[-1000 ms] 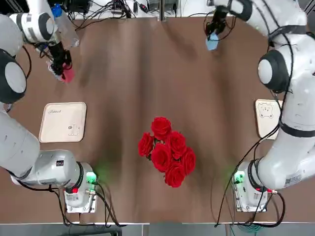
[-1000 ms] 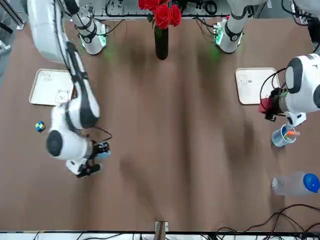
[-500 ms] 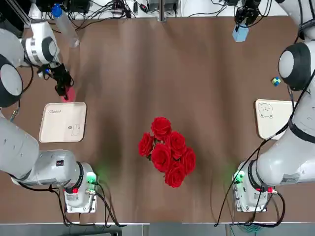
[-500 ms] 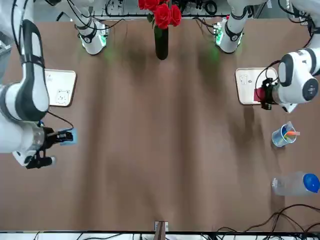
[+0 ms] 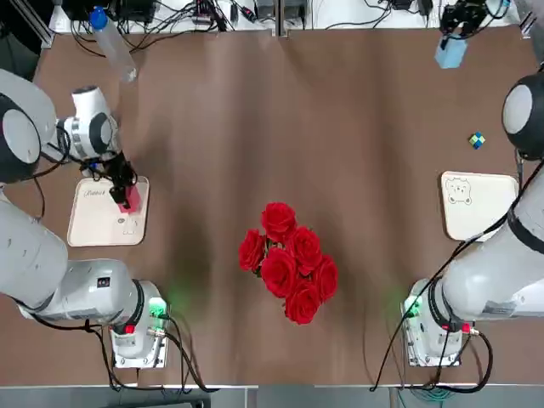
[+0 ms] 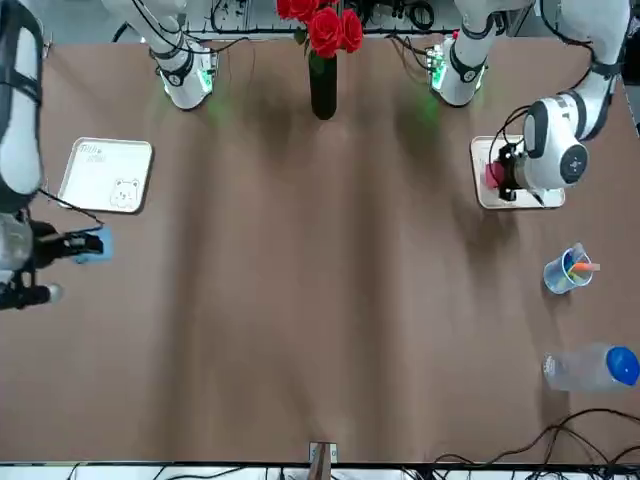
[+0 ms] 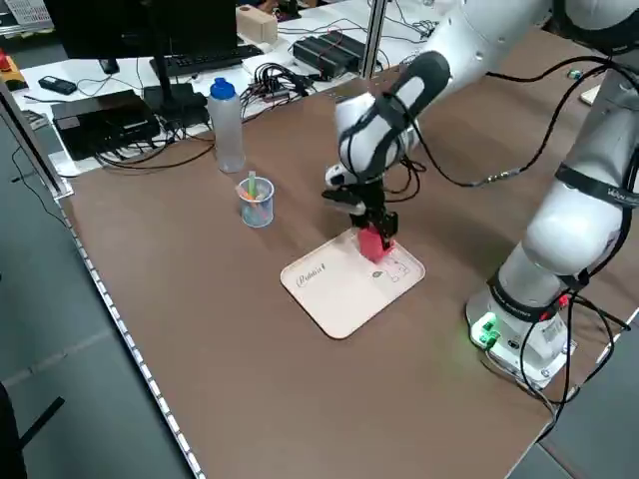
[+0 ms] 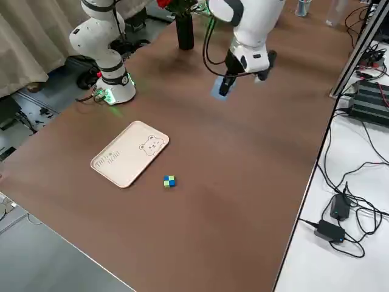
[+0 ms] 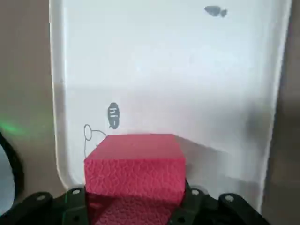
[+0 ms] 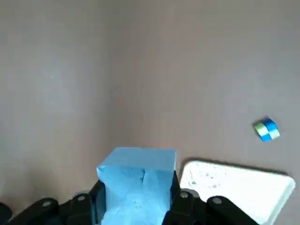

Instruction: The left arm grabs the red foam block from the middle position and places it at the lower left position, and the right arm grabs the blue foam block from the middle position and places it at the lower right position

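Gripping the red foam block (image 9: 136, 173), my left gripper (image 9: 136, 204) hangs over a white tray (image 9: 164, 61) in its wrist view. Its right counterpart shows my right gripper (image 10: 136, 206) clamped on the blue foam block (image 10: 136, 183), a small checkered cube (image 10: 267, 130) and another tray (image 10: 234, 187) beyond. From the top, I hold blue near the table's far edge, farther out than the cube.
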Robot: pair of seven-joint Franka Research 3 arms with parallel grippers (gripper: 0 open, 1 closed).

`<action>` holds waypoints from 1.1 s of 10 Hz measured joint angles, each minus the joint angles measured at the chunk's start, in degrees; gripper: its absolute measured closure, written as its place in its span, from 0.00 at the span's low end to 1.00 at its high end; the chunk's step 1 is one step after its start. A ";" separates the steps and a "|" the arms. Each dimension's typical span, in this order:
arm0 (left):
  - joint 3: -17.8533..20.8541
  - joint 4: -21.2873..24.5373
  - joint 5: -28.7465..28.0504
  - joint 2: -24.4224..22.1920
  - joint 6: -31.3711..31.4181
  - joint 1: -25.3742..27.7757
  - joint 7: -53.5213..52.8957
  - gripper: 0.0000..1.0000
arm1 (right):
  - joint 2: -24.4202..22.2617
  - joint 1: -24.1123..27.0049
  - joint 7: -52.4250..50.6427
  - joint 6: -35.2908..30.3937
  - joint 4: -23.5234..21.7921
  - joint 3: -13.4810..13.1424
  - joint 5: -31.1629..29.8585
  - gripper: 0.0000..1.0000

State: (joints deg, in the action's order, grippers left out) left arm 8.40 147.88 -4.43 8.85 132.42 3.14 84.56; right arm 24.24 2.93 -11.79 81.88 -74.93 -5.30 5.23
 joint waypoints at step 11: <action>-2.38 -0.87 -2.53 -2.47 -9.31 -1.27 2.46 0.00 | -4.50 11.93 -9.50 4.10 -18.10 -2.11 -5.21 0.48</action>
State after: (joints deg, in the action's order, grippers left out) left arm 6.03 147.01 -6.96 6.38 123.11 1.87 87.02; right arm 19.74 14.86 -21.28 85.98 -93.03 -7.41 0.03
